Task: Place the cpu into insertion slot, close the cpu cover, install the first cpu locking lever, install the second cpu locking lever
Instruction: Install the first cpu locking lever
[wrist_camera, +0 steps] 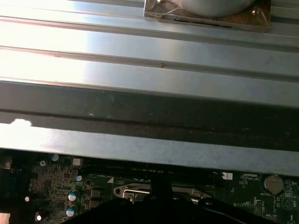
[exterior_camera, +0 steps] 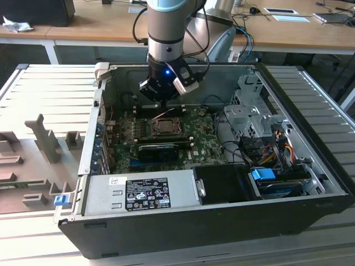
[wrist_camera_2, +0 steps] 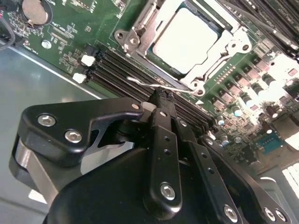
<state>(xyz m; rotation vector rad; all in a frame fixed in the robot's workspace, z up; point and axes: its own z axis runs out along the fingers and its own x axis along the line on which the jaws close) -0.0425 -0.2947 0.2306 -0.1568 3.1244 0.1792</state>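
The cpu (wrist_camera_2: 187, 39), a silvery square chip, lies in the insertion slot (exterior_camera: 166, 127) on the green board. The cpu cover (wrist_camera_2: 227, 44), a thin metal frame, lies flat around its edges. A thin wire locking lever (wrist_camera_2: 140, 82) runs along the socket side nearest the gripper. My gripper (wrist_camera_2: 161, 97) is shut, its black fingers (wrist_camera_2: 161, 140) meeting at the tips, which sit right at this lever. In the exterior view the gripper (exterior_camera: 160, 100) hangs just behind the socket, near the case's back wall. The first wrist view catches the socket's edge (wrist_camera: 140, 189).
The open computer case (exterior_camera: 310, 172) has a metal wall (wrist_camera: 149, 70) close behind the gripper. Black memory slots (wrist_camera_2: 117, 70) lie beside the socket, a black card (exterior_camera: 158, 149) in front of it. The power supply (exterior_camera: 144, 191) and drive cage (exterior_camera: 249, 105) fill the rest.
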